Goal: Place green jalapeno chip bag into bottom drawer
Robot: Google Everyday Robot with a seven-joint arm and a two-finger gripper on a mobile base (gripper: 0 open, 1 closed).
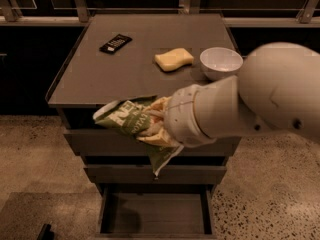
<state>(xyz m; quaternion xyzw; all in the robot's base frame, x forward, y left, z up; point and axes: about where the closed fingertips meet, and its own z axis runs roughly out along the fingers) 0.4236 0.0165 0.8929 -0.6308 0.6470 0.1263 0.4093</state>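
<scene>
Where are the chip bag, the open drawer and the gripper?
green jalapeno chip bag [121, 117]: camera view, on its green face.
bottom drawer [155, 215]: camera view, on its bare inner floor.
gripper [156, 122]: camera view, between its fingertips, clamping the bag above the bottom drawer.

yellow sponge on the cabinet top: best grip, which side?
Yellow sponge: pinch across its narrowed middle, coming from above. It lies flat, long axis left-right, with the white bowl close on one end. The gripper is busy, holding the green jalapeno chip bag in front of the top drawer.
</scene>
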